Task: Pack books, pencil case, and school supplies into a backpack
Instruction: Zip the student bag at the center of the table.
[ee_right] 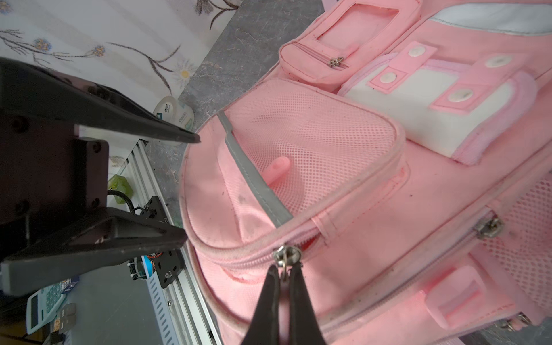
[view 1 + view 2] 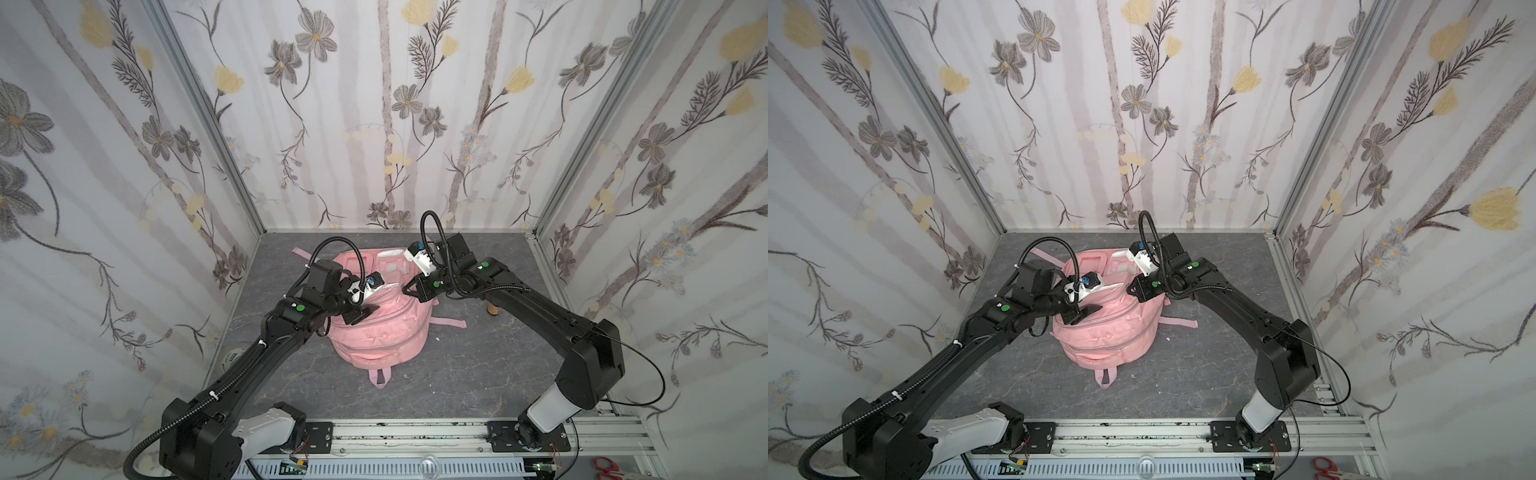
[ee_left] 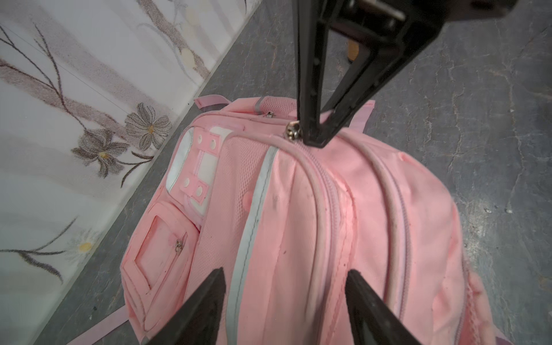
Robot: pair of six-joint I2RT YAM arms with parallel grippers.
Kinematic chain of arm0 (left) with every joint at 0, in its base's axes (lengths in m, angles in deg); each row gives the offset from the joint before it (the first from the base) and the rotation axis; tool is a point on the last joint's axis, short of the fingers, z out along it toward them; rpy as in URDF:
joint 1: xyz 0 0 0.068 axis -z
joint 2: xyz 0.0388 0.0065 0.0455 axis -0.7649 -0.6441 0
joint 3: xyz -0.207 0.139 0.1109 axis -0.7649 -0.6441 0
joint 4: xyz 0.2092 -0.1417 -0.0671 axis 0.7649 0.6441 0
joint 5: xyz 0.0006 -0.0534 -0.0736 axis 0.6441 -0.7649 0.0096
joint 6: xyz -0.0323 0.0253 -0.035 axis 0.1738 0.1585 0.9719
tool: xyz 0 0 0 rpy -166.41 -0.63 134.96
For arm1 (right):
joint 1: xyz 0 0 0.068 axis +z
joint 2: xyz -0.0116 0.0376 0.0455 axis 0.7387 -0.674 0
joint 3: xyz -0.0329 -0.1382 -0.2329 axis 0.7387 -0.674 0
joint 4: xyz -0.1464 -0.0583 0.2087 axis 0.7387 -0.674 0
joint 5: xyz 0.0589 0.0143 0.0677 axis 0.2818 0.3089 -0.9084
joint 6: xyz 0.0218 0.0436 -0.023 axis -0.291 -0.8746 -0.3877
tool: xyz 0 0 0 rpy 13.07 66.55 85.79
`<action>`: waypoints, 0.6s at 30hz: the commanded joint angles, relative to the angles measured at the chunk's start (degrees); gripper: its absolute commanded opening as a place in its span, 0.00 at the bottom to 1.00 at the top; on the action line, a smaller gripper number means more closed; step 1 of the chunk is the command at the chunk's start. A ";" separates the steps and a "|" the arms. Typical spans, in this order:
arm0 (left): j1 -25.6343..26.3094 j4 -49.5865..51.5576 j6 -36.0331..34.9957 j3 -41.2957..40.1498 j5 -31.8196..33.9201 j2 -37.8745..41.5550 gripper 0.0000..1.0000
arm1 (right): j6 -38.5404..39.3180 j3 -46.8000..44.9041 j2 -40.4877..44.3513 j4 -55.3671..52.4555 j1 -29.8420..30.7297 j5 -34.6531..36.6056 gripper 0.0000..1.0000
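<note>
The pink backpack [image 2: 382, 332] [image 2: 1108, 328] [image 3: 298, 224] [image 1: 358, 179] lies in the middle of the grey table. My right gripper [image 2: 405, 291] [image 2: 1128, 289] [image 3: 313, 140] [image 1: 283, 268] is shut on a metal zipper pull [image 1: 286, 254] [image 3: 292, 131] on its top seam. My left gripper [image 2: 363, 313] [image 2: 1086, 313] [image 3: 286, 271] [image 1: 191, 187] hovers open just over the bag's upper panel, with nothing between its fingers. A tape roll [image 1: 173, 112] [image 2: 230, 357] lies on the table by the left wall. The books and the pencil case are out of view.
A small brown object [image 2: 493, 309] [image 3: 354, 50] sits behind the right arm. Pink straps [image 2: 449, 323] trail onto the table. Wallpapered walls close three sides. The aluminium rail [image 2: 415, 432] runs along the front, with red scissors [image 2: 606, 465] and a calculator [image 1: 44, 304] beyond it.
</note>
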 commanded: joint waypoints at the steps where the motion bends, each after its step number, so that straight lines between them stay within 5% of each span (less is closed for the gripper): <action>1: 0.39 1.88 2.53 1.19 -1.25 -1.87 0.59 | -1.27 0.80 -0.32 6.13 0.62 -2.02 0.00; 4: 0.57 2.72 2.53 2.65 -1.39 -3.65 0.49 | -0.94 0.88 -0.40 6.51 0.75 -2.86 0.00; 11: 0.62 4.25 0.59 4.84 -1.30 -6.65 0.02 | 1.10 0.69 -1.04 5.42 0.56 -3.22 0.00; 18: -0.60 6.73 -2.67 3.32 -2.71 -4.15 0.00 | -0.52 -0.68 -3.45 4.25 -5.30 -1.46 0.00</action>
